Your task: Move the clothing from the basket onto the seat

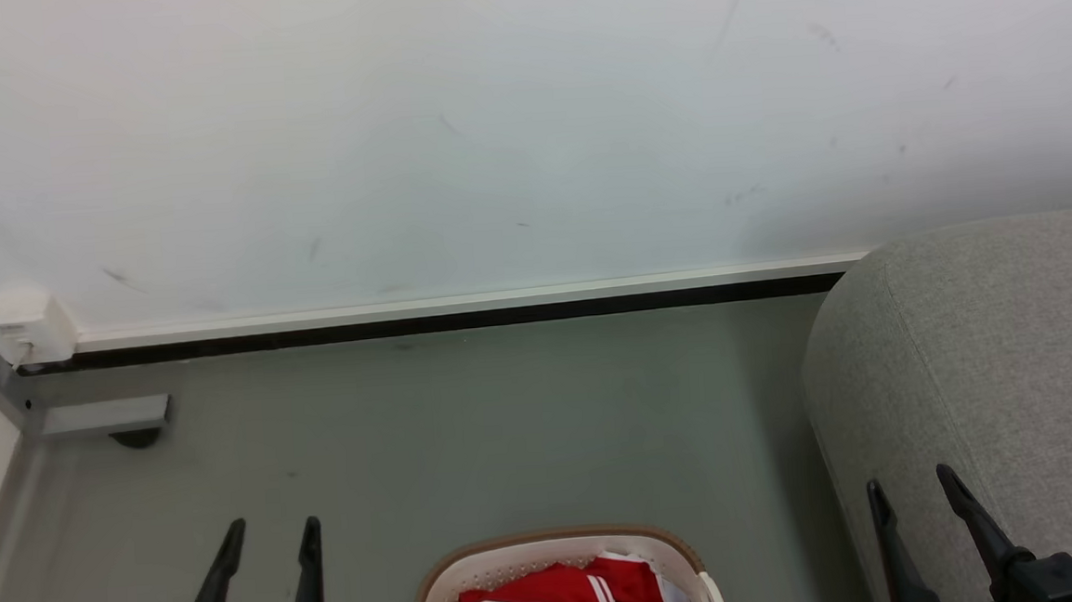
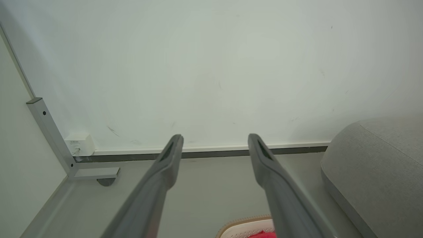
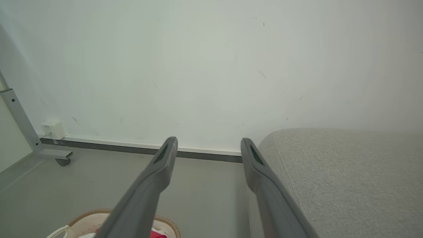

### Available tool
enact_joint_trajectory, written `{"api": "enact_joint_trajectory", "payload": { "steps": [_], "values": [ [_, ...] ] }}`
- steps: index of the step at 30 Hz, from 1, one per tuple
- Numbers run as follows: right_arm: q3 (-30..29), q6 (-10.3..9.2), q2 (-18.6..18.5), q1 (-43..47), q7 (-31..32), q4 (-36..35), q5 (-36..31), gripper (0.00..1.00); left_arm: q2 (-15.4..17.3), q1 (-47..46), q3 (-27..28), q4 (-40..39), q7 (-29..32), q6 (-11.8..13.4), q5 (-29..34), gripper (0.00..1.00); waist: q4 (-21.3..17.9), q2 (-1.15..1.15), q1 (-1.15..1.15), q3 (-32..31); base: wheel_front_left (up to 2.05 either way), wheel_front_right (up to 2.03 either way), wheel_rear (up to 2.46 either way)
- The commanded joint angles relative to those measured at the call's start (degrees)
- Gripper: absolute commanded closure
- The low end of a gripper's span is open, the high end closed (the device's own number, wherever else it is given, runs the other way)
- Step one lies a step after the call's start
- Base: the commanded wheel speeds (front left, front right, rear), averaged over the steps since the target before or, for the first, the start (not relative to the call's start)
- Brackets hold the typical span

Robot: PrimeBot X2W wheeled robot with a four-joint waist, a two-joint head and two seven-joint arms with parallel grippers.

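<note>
Red clothing [image 1: 573, 601] with white panels and stripes lies in the cream basket [image 1: 551, 547], which has a brown rim and sits on the floor at the bottom middle of the head view. The grey seat [image 1: 997, 375] fills the right side. My left gripper [image 1: 271, 531] stands open to the left of the basket, above bare floor. My right gripper [image 1: 910, 487] stands open in front of the seat's near corner. In the left wrist view the basket [image 2: 246, 224] and a scrap of red clothing [image 2: 264, 234] peek in at the bottom. In the right wrist view the basket [image 3: 84, 222] lies below the open fingers [image 3: 165, 158], beside the seat [image 3: 347, 178].
A white wall [image 1: 525, 125] with a dark skirting strip [image 1: 426, 324] closes the far side. A grey metal frame foot on a caster [image 1: 110, 418] and a small white box [image 1: 26, 325] sit at the far left. Grey floor [image 1: 507, 433] stretches between basket and wall.
</note>
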Motion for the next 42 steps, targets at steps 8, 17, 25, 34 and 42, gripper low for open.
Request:
{"api": "enact_joint_trajectory", "payload": {
  "steps": [8, 17, 25, 34, 42],
  "values": [
    [0.0, -0.14, -0.4, -1.9, 0.0, -1.9, 0.4, 0.00, 1.0, -2.0, -3.2, 1.1, -0.1, -0.3, 1.1, 0.00, -1.2, 0.00, 0.00, 3.0, 0.00, 0.00, 0.00],
    [0.6, -0.14, -0.3, -9.1, 0.0, -8.5, 1.2, 0.00, 7.7, -14.5, -21.4, 10.5, 1.2, -0.3, -1.0, 0.00, -4.8, 0.00, 0.00, 16.2, 0.00, 0.00, 0.00],
    [2.2, -0.14, -0.3, -16.0, 0.0, -15.5, 1.4, 0.00, 13.0, -29.0, -36.4, 22.0, 7.7, -0.3, -4.4, 0.00, -9.6, 0.00, 0.00, 30.9, 0.00, 0.00, 0.00],
    [3.2, -0.14, -0.2, -20.4, 0.0, -21.5, 2.0, 0.00, 16.5, -39.4, -46.2, 31.2, 10.2, -0.3, -6.0, 0.00, -12.7, 0.00, 0.00, 44.0, 0.00, 0.00, 0.00],
    [3.6, -0.14, -0.2, -21.1, 0.0, -25.8, 2.5, 0.00, 17.9, -45.6, -50.4, 39.6, 10.0, -0.3, -5.9, 0.00, -14.3, 0.00, 0.00, 51.2, 0.00, 0.00, 0.00]
  ]
}}
